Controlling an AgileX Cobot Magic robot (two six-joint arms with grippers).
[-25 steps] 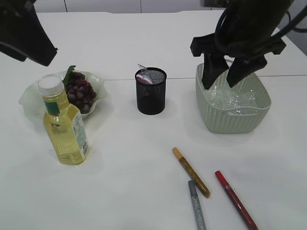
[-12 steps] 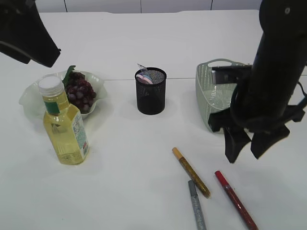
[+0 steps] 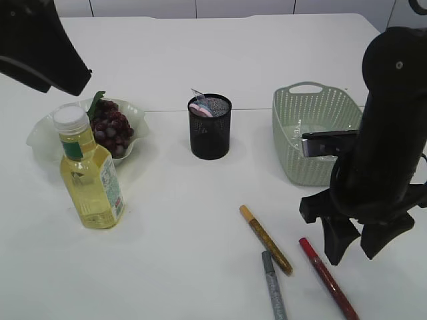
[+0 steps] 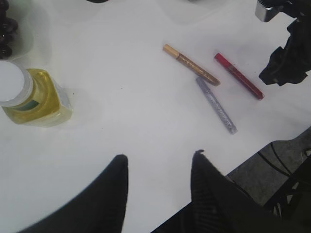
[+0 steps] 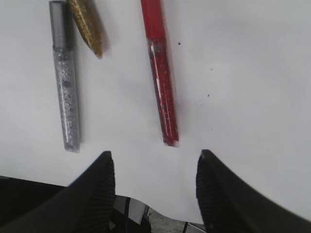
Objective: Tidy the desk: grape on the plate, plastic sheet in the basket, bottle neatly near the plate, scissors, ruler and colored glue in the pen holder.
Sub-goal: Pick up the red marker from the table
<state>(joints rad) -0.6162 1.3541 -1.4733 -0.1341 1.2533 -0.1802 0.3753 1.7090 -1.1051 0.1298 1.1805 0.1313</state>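
Three colored glue pens lie at the front of the table: gold [image 3: 266,239], silver [image 3: 273,285] and red [image 3: 327,277]. My right gripper [image 3: 352,252] is open and empty, hovering just right of the red glue pen [image 5: 161,69]. The grapes [image 3: 111,127] sit on the clear plate [image 3: 41,139]. The yellow bottle [image 3: 88,171] stands in front of the plate. The black mesh pen holder [image 3: 210,127] holds some items. The green basket [image 3: 319,141] holds the clear plastic sheet [image 3: 313,130]. My left gripper [image 4: 159,155] is open and empty, high above the table.
The table's front edge [image 5: 160,211] lies just below my right fingertips. The left arm [image 3: 40,43] hangs over the front left part of the table. The bottle also shows in the left wrist view [image 4: 30,93].
My right gripper has left the basket and moved toward the front, coming down beside the red glue pen. The left arm has barely moved.
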